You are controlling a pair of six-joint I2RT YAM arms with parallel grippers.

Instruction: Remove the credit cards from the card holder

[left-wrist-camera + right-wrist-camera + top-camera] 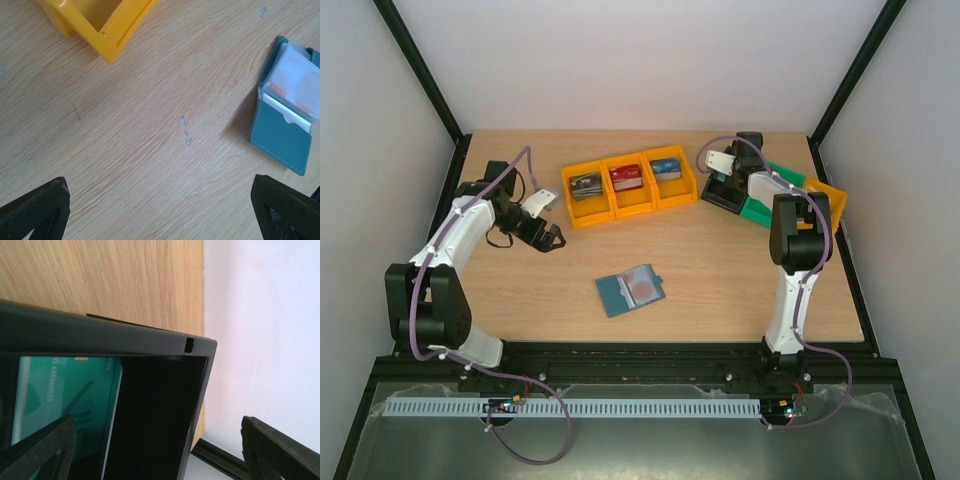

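Now | step: teal credit card [65, 390] lies in black bin [125, 337] under spread right hand [157, 432] | next, likely: spread left hand [159, 185] steadies card holder [282, 140].

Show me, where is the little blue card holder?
In the top view, the card holder lies open near the middle of the wooden table, on the near side of the row of yellow bins.

Left arm [455, 235], right arm [785, 300]: white links, black joints, mauve cables [525, 165]; claw fingers [42, 207] black.
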